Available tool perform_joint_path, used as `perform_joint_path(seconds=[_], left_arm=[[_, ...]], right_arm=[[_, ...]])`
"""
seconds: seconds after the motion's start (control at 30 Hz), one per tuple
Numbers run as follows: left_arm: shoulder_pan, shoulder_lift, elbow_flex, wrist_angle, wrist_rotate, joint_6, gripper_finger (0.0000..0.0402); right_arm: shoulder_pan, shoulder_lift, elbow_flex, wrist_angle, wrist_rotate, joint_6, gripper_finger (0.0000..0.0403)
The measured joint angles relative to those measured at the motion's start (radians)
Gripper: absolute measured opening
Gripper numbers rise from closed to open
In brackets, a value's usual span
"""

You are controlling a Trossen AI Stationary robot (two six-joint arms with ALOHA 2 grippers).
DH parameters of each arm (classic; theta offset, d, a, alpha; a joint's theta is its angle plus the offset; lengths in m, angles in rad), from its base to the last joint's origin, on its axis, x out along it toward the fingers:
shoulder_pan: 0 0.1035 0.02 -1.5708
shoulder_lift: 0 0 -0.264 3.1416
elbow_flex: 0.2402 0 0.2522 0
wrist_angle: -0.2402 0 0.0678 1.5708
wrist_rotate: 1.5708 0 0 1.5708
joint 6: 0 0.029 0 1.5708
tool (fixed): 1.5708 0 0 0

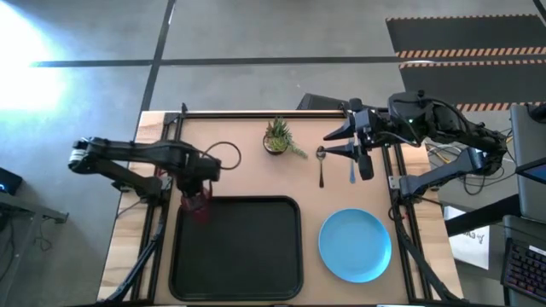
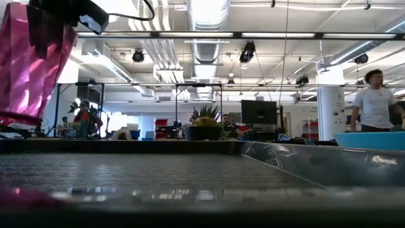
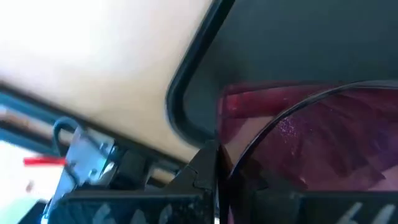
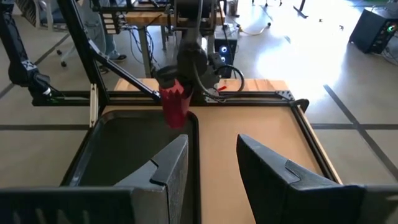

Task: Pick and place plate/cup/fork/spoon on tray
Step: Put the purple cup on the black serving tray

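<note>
Over the tray's (image 1: 256, 256) far left corner, the left gripper (image 1: 198, 198) grasped the cup (image 1: 199, 207). Across the table, the right gripper (image 1: 338, 141) hung with fingers spread above the spoon (image 1: 321, 165).

Cup (image 3: 311, 137) cut off by frame edge, blurred

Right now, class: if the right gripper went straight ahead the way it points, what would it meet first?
The right gripper, fingers open, points across the table toward the left arm. The bare tabletop lies ahead; first in line looks to be the cup over the tray edge, though depth is unclear.
</note>
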Motion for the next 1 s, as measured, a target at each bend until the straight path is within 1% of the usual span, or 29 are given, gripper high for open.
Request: perform_joint_path(seconds=[0.1,0.33,0.47,0.7,0.87,1.0], left_arm=[[-0.014,0.015,-0.020,0.077,0.001,0.000,0.0000],[-0.020,0.025,-0.058,0.077,-0.001,-0.020,0.0000],[-0.025,0.014,-0.095,0.086,-0.025,-0.043,0.0000],[-0.033,0.012,-0.158,0.113,-0.017,-0.051,0.0000],[-0.042,0.012,-0.158,0.171,-0.021,-0.050,0.0000],[-0.049,-0.003,-0.157,0.190,-0.055,-0.050,0.0000]], right_arm=[[0.000,0.000,0.000,-0.003,0.000,0.000,0.0127],[0.000,0.000,0.000,-0.016,-0.001,0.008,0.0127],[0.000,0.000,0.000,-0.028,-0.001,0.020,0.0127],[0.000,0.000,0.000,-0.027,-0.001,0.020,0.0127],[0.000,0.000,0.000,-0.026,-0.001,0.020,0.0127],[0.000,0.000,0.000,-0.025,-0.001,0.020,0.0127]])
